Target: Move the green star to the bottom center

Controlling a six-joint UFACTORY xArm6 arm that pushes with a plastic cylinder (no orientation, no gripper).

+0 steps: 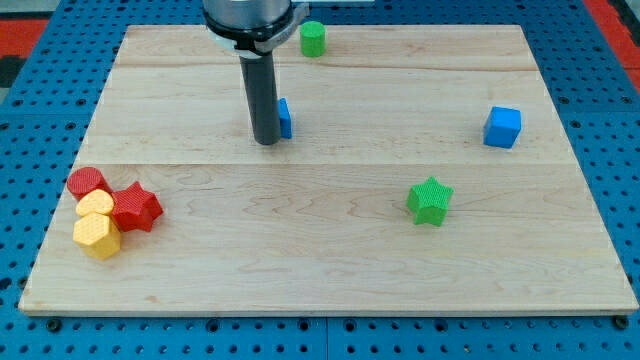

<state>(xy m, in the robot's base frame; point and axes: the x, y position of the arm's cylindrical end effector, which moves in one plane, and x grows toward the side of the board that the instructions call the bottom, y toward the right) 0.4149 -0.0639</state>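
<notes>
Wooden board fills the view, pale planks on a blue pegboard base.

The arm has no claw, so there is nothing to open, close or grasp with; it ends in a dark rod. My tip rests on the board in the far-left-of-centre area, touching or just beside a small blue block that is partly hidden behind the rod; its shape cannot be made out.

Blue cube sits at the right, well apart from the tip. Green cylinder sits at the far edge, near the arm body.

Cluster at the near left: red star, red cylinder and two yellow blocks, all touching.

Green star lies right of centre, mid-depth, alone, untouched.

Key relation: the star lies to the right of and nearer than my tip. Goal, the near edge at centre, lies nearer and left of the star. Judgement: the tip has to go round to the star's far-right side before pushing, so the shove runs near-left. A push from the tip's present side would drive the star right, away from goal.
</notes>
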